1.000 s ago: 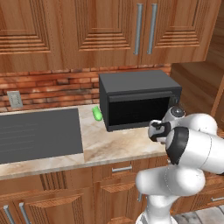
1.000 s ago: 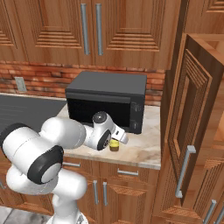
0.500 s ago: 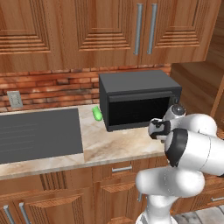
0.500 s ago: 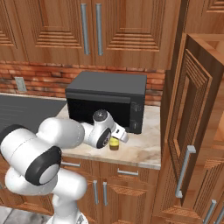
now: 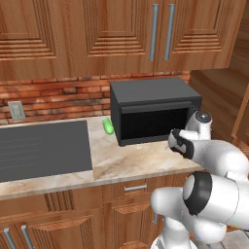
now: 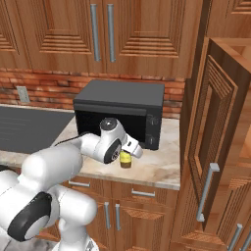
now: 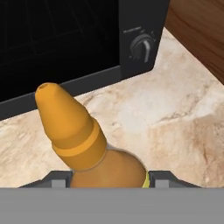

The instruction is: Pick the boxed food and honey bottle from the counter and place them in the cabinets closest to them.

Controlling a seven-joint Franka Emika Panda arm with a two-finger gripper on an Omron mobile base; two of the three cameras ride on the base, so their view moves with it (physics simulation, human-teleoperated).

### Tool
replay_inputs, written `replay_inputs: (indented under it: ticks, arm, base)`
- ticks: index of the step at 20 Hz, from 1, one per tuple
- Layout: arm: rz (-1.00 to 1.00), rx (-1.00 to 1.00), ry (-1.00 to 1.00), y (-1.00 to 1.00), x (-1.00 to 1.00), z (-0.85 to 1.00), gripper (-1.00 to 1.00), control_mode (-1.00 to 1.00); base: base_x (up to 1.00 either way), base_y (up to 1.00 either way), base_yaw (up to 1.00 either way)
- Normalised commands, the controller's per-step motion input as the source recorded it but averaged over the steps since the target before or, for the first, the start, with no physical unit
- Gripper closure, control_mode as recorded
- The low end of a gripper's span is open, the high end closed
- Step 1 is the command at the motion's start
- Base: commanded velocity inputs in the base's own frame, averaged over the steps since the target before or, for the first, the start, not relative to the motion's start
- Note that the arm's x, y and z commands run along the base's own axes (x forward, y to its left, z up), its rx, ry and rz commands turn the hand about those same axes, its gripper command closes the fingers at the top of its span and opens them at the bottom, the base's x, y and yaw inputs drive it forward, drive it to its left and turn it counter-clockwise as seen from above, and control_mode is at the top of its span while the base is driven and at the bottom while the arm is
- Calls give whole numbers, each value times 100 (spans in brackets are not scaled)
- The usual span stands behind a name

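Honey bottle [image 7: 83,144] upright on the beige marbled tabletop [image 6: 162,166], just in front of the black microwave [image 6: 122,110], claw [image 7: 105,178] low around its amber body, a finger at each side, actual contact unclear, open cabinet door [image 6: 208,147] at right

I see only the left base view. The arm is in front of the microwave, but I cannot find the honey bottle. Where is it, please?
Observer: The right base view shows the honey bottle standing upright on the counter, in front of the microwave, right beside the robot's hand.
Operator: Is the tool already around the bottle?
Observer: In the hand view the tool has one finger tip on each side of the bottle's body. I cannot tell whether they press on it.
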Motion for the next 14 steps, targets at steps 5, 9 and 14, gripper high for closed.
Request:
replay_inputs:
  ticks: [5, 9, 14]
  arm:
    - [2, 0, 6, 5, -47, 35, 100, -100]
    - [6, 0, 1, 12, -58, 33, 100, -100]
    - [8, -1, -4, 12, -68, 13, 100, -100]
  base:
    - [0, 0, 0]
    - [0, 0, 0]
    - [0, 0, 0]
